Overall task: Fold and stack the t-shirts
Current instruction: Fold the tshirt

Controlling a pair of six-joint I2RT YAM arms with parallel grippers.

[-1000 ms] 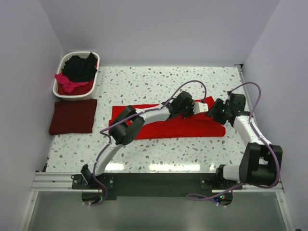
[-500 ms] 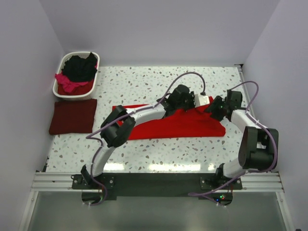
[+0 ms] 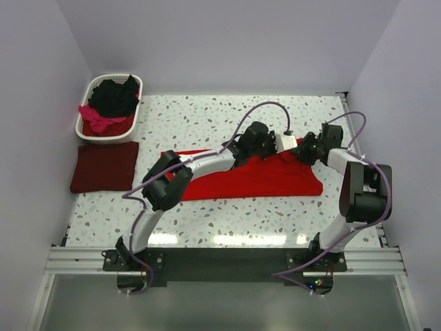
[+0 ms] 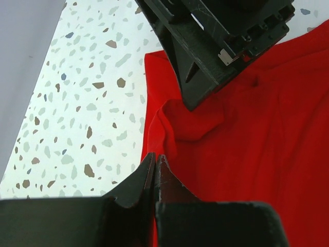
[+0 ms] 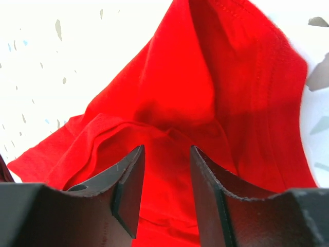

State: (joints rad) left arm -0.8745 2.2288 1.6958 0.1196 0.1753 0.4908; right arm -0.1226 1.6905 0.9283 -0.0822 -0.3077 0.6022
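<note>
A bright red t-shirt [image 3: 255,181] lies as a long folded band across the middle of the table. My left gripper [image 3: 264,152] is shut on its far edge, which is raised into a peak; the left wrist view shows the jaws [image 4: 154,157] pinched on the red cloth [image 4: 247,149]. My right gripper [image 3: 304,153] is open just to the right, at the shirt's far right corner, with bunched red cloth [image 5: 205,82] between its fingers [image 5: 167,154]. A folded dark maroon t-shirt [image 3: 105,167] lies at the left. Black [image 3: 114,98] and magenta-pink [image 3: 96,118] shirts sit in the basket.
The white laundry basket [image 3: 84,131] stands at the back left corner, just behind the maroon shirt. Walls enclose the table on the left, back and right. The right gripper's body [image 4: 216,41] fills the top of the left wrist view, close to my left fingers.
Both grippers have moved a little toward the table's far edge, and the red shirt's far right edge has risen into a peak between them. The right forearm has swung back.
</note>
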